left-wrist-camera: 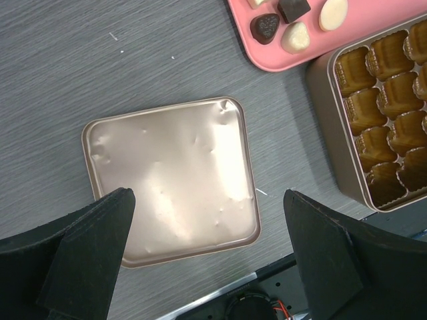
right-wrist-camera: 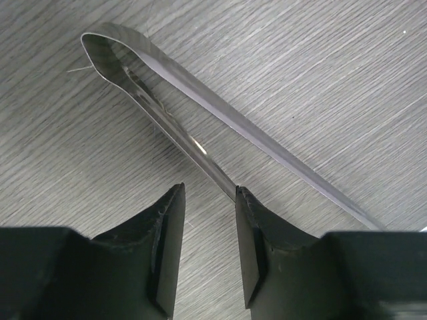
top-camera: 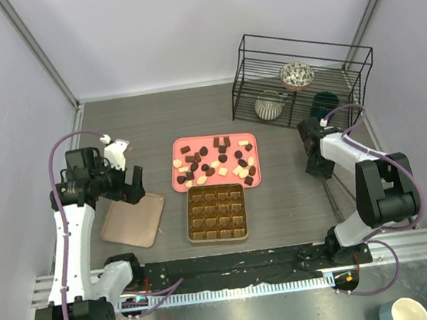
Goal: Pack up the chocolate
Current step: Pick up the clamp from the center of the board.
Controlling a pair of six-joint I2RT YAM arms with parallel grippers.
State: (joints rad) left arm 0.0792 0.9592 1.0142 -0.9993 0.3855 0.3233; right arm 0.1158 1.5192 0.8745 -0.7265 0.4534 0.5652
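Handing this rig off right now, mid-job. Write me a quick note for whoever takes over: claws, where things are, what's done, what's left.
Left claw: wide open and holding nothing, hovering over the box lid, which lies flat on the table.
Right claw: partly open, low over the metal tongs lying on the table. No grip shown yet.
Chocolates: all on the pink tray. The gold box sits just in front of it, with every visible cell empty.
Done: lid off. Nothing packed.
Left: probably grip the tongs, then move each chocolate into a cell.
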